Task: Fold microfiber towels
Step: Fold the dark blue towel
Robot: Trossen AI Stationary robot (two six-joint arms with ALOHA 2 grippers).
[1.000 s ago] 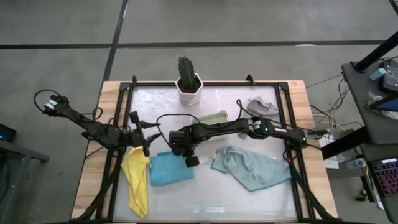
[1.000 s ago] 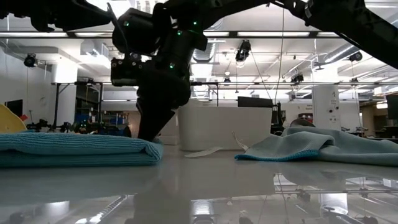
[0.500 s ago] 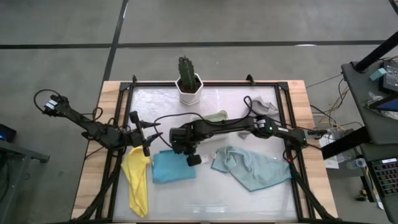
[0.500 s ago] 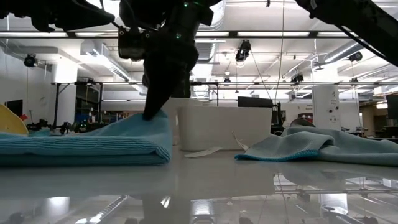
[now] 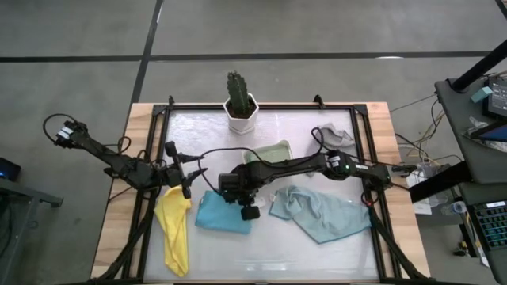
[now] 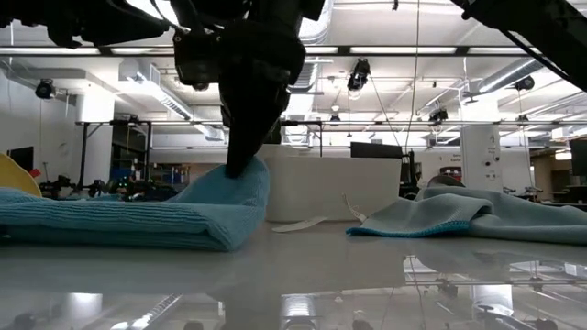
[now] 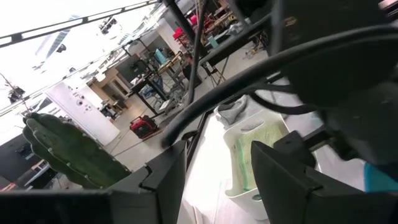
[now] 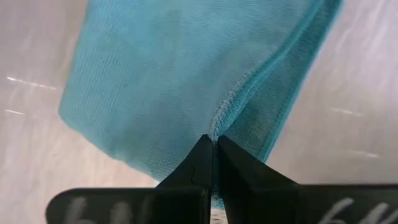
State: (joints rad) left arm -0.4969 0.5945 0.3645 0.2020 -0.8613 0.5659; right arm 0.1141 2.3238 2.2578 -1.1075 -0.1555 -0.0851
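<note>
The bright blue towel lies left of centre, with my right gripper shut on its right-hand part, which is raised. The yellow towel lies at its left, just inside the table's left frame. The pale teal towel lies crumpled to the right. An olive green towel rests in the white tray; a grey one lies at the far right. My left gripper hovers open and level above the yellow towel's far end, holding nothing. My right gripper pinches the blue towel's hemmed edge between its two shut fingertips. The fingers come steeply from above, slanting. The held edge is lifted into a peak, and the rest of the towel lies flat on the table.
A potted cactus stands at the far edge, centre. A black metal frame runs round the glossy tabletop. Bare tabletop lies along the near edge. A thin white strip lies between the blue and teal towels.
My right gripper has risen and drifted toward the table's right and near edges, rolling a little. It has drawn the blue towel's right-hand edge up off the table into a peak, while the towel's left part has stayed flat.
</note>
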